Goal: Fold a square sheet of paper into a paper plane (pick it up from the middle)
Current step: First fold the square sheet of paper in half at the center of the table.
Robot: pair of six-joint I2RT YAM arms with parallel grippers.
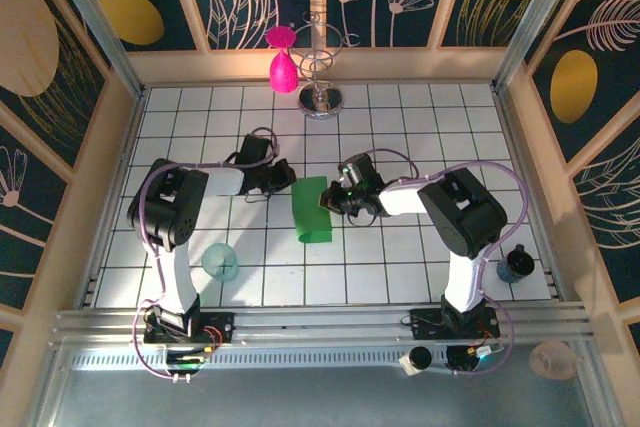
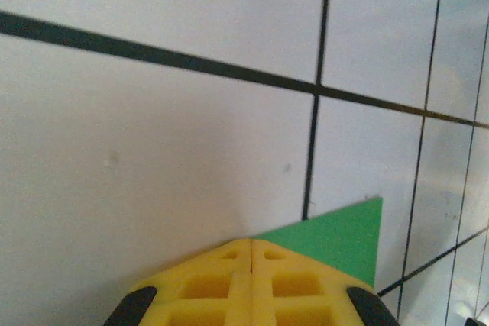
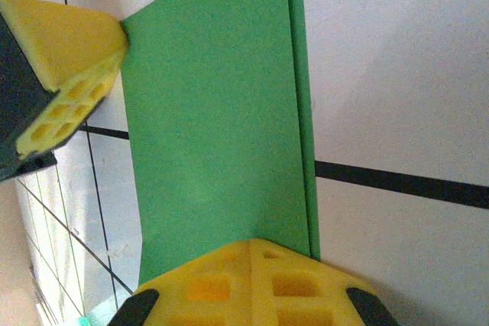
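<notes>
Green and folded to a narrow rectangle, the square sheet of paper [image 1: 311,209] lies on the tiled table [image 1: 400,267] between the 2 arms, its near end still curling up. The left gripper [image 2: 251,243], fingers pressed together, touches its far left corner. The right gripper [image 3: 252,243], likewise closed, rests on its right edge. A teal cup [image 1: 221,261] stands well apart.
</notes>
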